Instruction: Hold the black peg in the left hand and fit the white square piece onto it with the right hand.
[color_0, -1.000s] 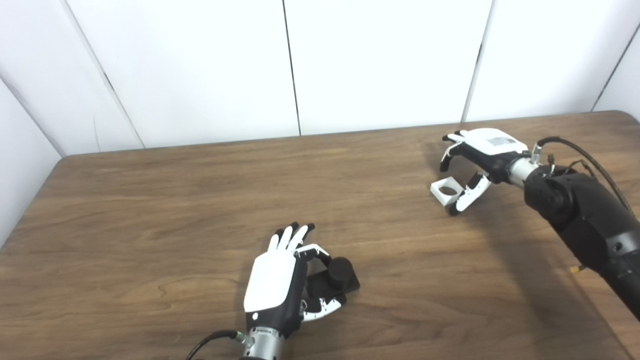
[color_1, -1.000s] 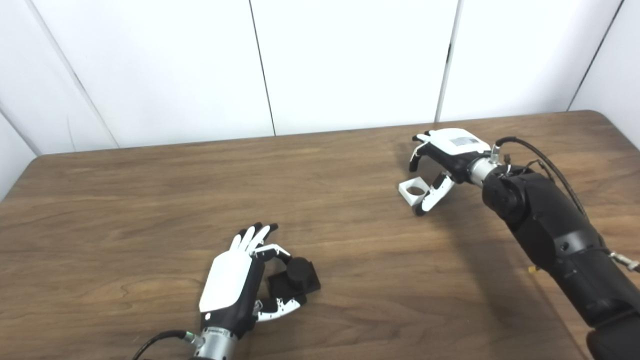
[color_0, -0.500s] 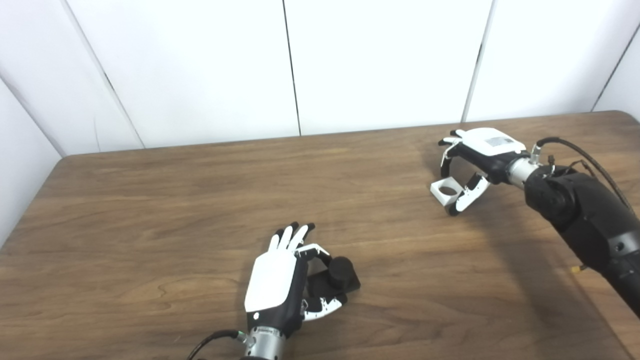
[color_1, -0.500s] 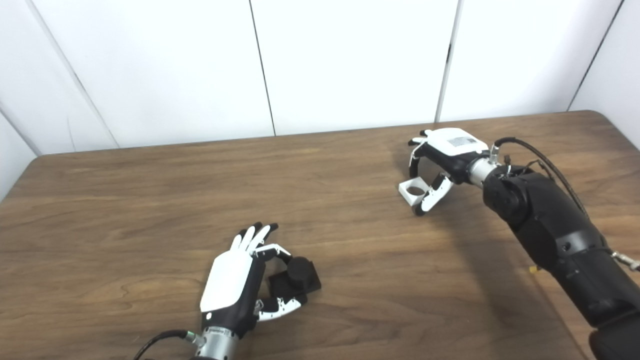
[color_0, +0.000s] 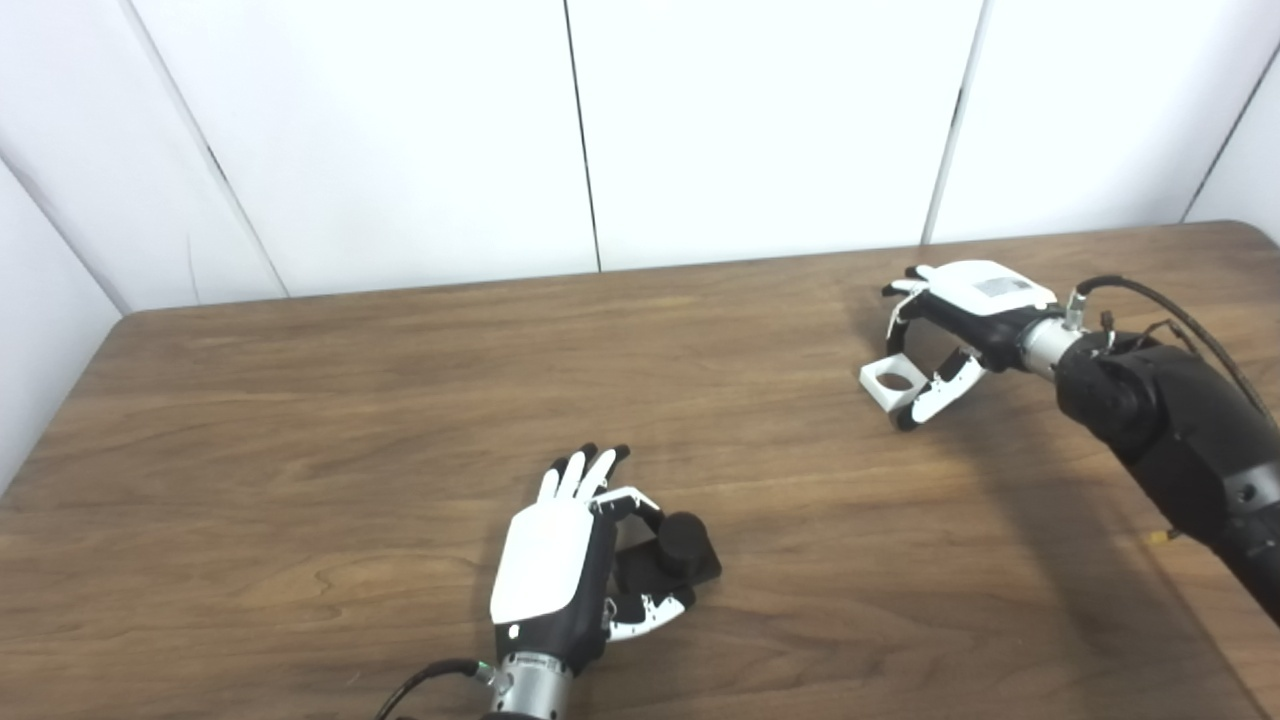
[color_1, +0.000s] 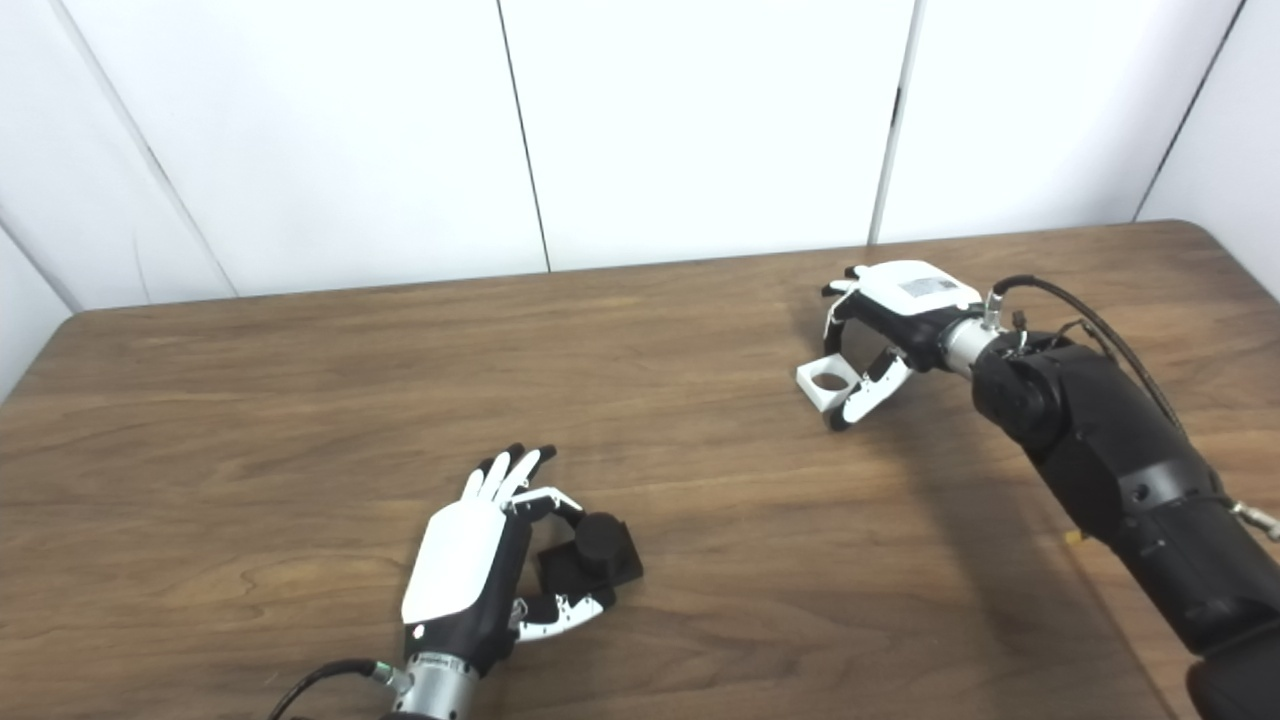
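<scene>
The black peg (color_0: 683, 533) stands upright on its flat black square base, which rests on the table near the front. My left hand (color_0: 548, 572) lies just left of it, forefinger curled against the base's far side and thumb against its near side, pinching it; the other fingers stretch forward. The white square piece (color_0: 893, 381), with a round hole, lies flat on the table at the far right. My right hand (color_0: 965, 312) arches over it from the right, fingers bent down onto its far edge and thumb against its near right corner.
The brown wooden table (color_0: 350, 400) ends at a white panelled wall (color_0: 600, 130) behind. My black right forearm (color_0: 1170, 420) crosses the table's right side, with a cable looping above its wrist. A cable trails from my left wrist at the bottom edge.
The right hand's fingers have curled slightly further down onto the white piece's far edge. The left hand, the peg and the white piece have stayed where they were.
</scene>
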